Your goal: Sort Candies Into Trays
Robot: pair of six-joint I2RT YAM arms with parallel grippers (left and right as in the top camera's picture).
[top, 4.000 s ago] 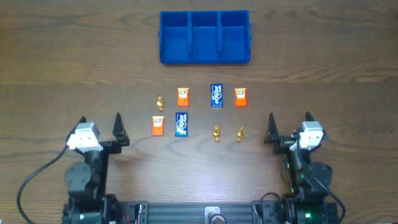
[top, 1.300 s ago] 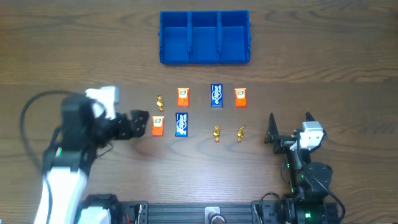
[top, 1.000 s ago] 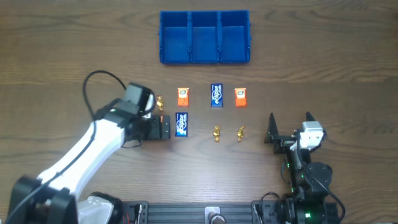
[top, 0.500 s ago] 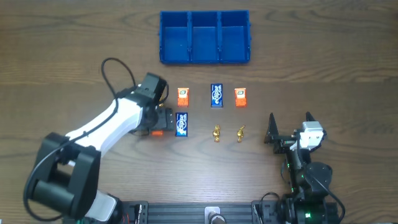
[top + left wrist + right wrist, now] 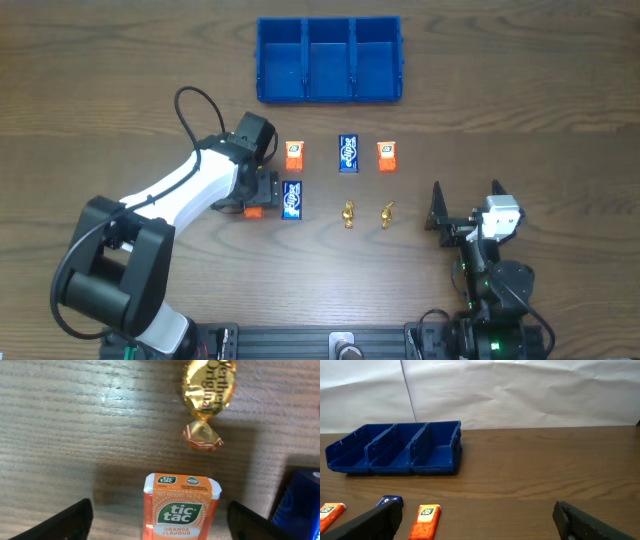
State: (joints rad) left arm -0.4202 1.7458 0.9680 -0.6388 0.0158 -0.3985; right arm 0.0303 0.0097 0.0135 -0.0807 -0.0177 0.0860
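Now the left hand (image 5: 157,522) hangs released astride the orange box (image 5: 181,502). Closing off-centre could skid it into the gold candy (image 5: 206,387).

My left arm (image 5: 190,185) is reaching out toward the middle, with my left gripper (image 5: 157,524) pointing down and its fingers spread wide. My right arm (image 5: 487,262) sits folded at its base. My right gripper (image 5: 480,522) looks open too, I think.
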